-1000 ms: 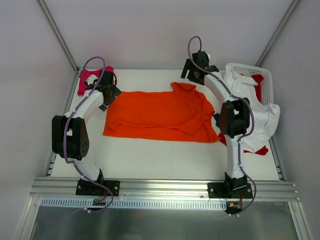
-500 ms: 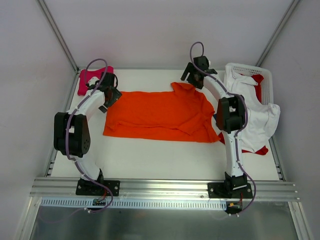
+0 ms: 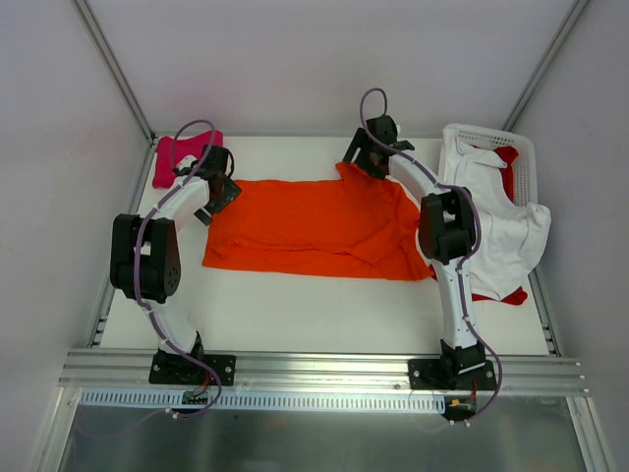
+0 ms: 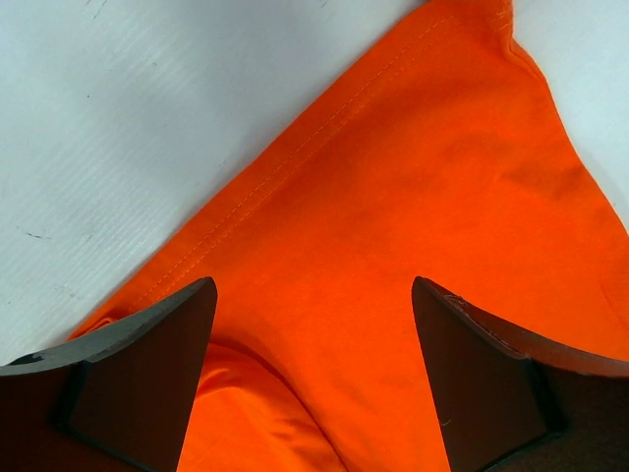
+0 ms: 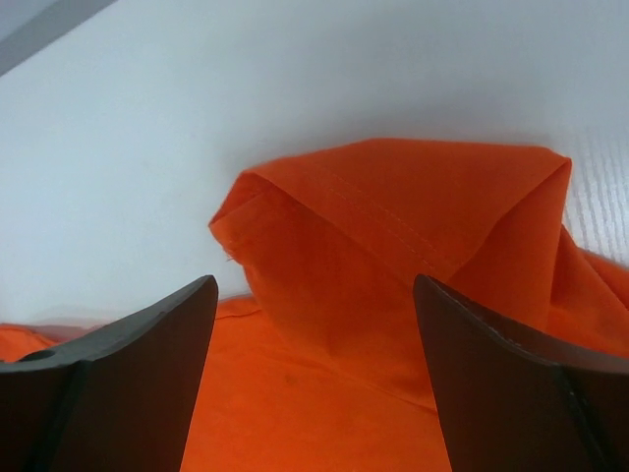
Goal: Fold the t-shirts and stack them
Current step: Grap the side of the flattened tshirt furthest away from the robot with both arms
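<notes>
Both are spread wide with nothing in them: left gripper (image 4: 313, 285) over the orange t-shirt (image 3: 314, 221)'s far-left corner, right gripper (image 5: 314, 280) over its folded far-edge flap.

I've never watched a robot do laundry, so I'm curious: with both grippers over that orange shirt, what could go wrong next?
The right gripper is open over a doubled-over sleeve of the orange t-shirt; it might pinch only one layer, skewing the fold. The left gripper hangs open over a rumpled hem corner and could grab a bunch. The white t-shirt spilling from the basket lies beside the right arm, which might drag it.
</notes>
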`<action>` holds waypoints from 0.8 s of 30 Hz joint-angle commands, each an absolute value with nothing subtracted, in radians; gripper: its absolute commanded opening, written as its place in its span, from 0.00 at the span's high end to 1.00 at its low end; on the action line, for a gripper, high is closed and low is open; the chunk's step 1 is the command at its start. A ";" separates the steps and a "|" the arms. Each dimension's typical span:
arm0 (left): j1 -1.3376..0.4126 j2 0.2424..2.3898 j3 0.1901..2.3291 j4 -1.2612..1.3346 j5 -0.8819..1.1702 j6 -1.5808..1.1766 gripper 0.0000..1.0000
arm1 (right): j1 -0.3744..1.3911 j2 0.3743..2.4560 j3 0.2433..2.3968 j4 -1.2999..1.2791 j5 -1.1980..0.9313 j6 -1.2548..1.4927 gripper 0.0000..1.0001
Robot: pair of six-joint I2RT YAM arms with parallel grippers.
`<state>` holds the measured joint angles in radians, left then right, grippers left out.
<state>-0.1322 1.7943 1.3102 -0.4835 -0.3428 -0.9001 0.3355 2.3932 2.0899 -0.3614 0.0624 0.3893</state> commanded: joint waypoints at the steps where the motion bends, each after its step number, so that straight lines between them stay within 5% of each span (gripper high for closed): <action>1: -0.141 1.805 1.338 -0.483 -0.337 -0.888 0.18 | 0.333 2.350 2.054 -0.338 0.078 0.416 0.16; 24: -0.140 1.827 1.344 -0.480 -0.337 -0.884 0.19 | 0.295 2.359 2.020 -0.305 0.109 0.411 0.22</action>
<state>-0.1322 1.8160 1.3151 -0.4824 -0.3412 -0.8997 0.3038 2.3863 1.9816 -0.3260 0.0921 0.4007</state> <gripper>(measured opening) 0.814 0.802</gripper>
